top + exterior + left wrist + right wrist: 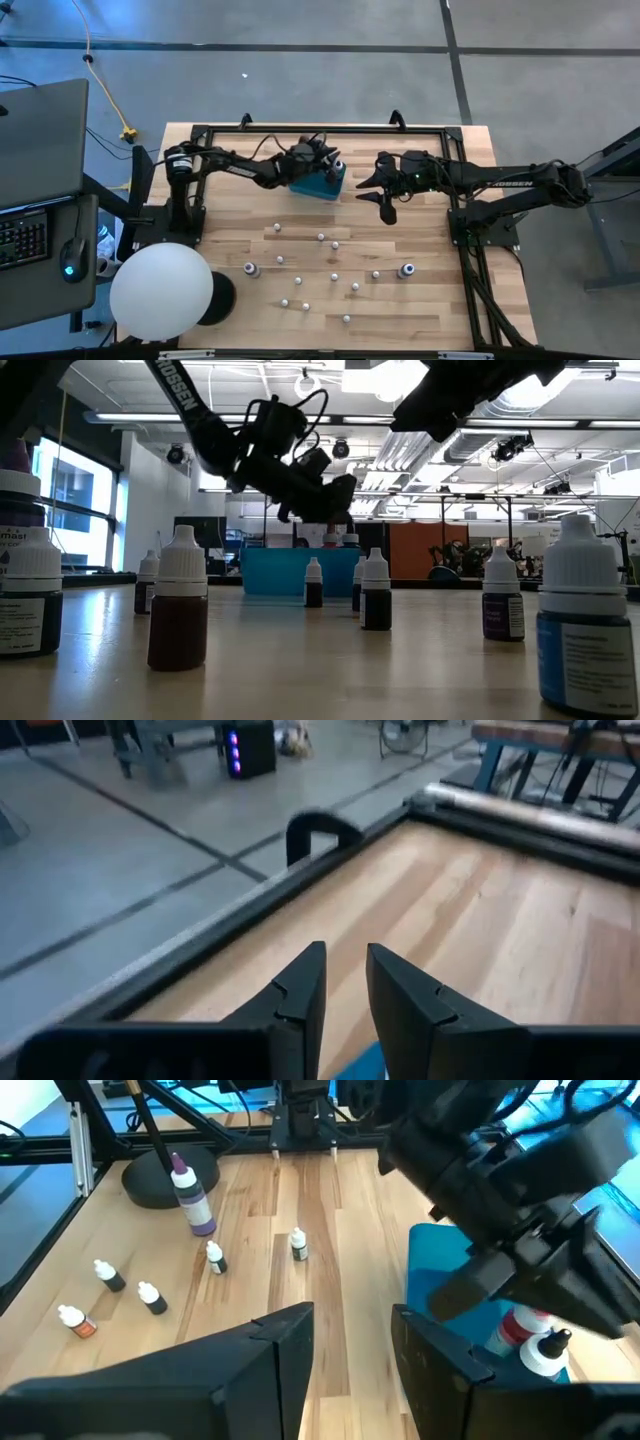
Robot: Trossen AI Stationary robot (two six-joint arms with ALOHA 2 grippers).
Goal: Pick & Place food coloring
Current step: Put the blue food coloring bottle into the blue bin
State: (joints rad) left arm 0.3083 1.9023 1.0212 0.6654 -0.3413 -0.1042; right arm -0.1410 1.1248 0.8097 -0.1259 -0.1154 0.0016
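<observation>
On the pale wood table [420, 310], the food coloring [330, 275] bottles stand scattered well in front of the teal box [318, 184]. The left gripper [335, 165] hovers over the box, fingers narrowly parted, empty; the right gripper [375, 196] waits beside it, open, empty. The bottles look light, rigid and tippy; best gripped at the body below the cap.

Left arm link [190, 395]: white capitals "ROSSEN", the start of the word cut off, low view.
Right arm link [520, 172]: white lettering ending "SSEN", high view, barely legible.
Near left bottle label [18, 542]: fragment reading "mast"; smaller print below unreadable.
Other bottle labels: print too small to read.
</observation>
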